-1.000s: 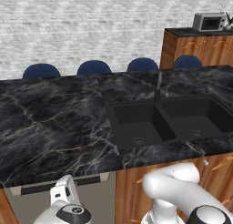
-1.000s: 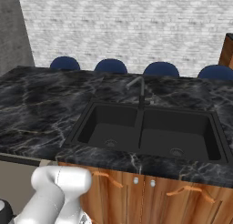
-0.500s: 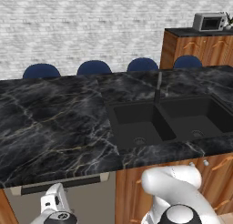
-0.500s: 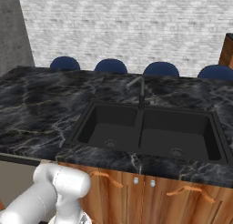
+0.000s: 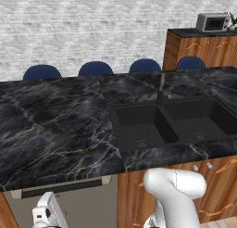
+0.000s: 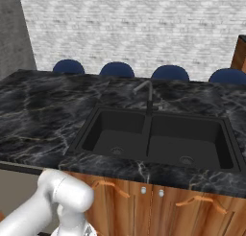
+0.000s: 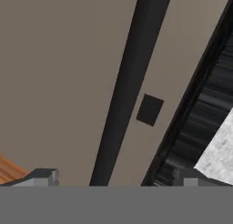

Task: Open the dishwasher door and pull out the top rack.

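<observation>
1. The dishwasher door (image 5: 88, 204) sits closed under the front edge of the black marble bench (image 5: 51, 129), at the lower left of the left base view; its grey-beige panel stands flush below the bench lip
2. A long dark bar handle (image 5: 62, 187) runs along the top of the door, just under the bench edge
3. In the hand view the door (image 7: 54, 73) is seen close up as a flat beige surface, with the dark bar handle (image 7: 127, 86) crossing it on a slant from top to bottom
4. A small dark square control button (image 7: 149, 109) lies on the panel just beside the bar, between it and the door's top edge
5. The end effector (image 7: 113, 178) faces the door, its two fingertips (image 7: 43, 176) spread wide apart, one on each side of the bar handle; neither touches the bar
6. The bar passes between the fingertips near the bottom of the hand view, closer to the middle of the gap than to either tip
7. In the left base view, part of the white hand (image 5: 46, 215) shows low in front of the door panel, below the handle
8. A black double sink basin (image 5: 171, 123) is sunk into the bench to the right of the dishwasher, with a dark faucet (image 5: 160, 88) behind it
9. Orange-brown wooden cabinet doors (image 6: 144, 206) with curved handles stand beneath the sink
10. Four blue chair backs (image 6: 115, 69) line up behind the bench, before a grey brick wall
11. A microwave (image 5: 213, 22) rests on a tall wooden cabinet at the far right
</observation>
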Tool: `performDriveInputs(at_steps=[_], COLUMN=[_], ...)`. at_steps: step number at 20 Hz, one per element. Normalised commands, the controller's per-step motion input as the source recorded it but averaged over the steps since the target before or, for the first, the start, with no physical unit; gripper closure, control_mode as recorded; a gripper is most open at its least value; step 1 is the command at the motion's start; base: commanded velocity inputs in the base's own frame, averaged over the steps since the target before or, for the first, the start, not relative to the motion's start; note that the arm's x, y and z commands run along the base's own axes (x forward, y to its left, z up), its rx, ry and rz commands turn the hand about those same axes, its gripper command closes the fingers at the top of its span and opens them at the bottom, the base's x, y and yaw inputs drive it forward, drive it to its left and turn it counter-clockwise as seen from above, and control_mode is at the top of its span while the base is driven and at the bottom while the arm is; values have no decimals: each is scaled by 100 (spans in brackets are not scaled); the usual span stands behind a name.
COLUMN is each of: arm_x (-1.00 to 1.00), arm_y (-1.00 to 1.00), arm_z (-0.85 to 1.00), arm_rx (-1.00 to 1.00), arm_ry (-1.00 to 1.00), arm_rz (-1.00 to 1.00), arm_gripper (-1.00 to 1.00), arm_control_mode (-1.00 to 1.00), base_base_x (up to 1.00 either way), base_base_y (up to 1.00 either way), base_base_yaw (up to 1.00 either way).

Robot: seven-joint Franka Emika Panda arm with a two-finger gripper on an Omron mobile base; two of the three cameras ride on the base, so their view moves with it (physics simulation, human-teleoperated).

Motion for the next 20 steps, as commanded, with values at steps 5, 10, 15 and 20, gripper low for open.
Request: performDriveInputs(at_steps=[5,10,15,20], arm_x=[31,43,43,17], arm_y=[22,16,7,17], arm_z=[-24,-30,-22,-19], arm_rx=[-1,0,0,0], arm_ry=[-16,-11,-11,-15], arm_rz=[0,0,0,0], arm_gripper=[-100,-100,-100,-100], arm_control_mode=[-100,-100,-100,-100], base_base_x=[0,0,0,0], base_base_y=[0,0,0,0], base_base_yaw=[0,0,0,0])
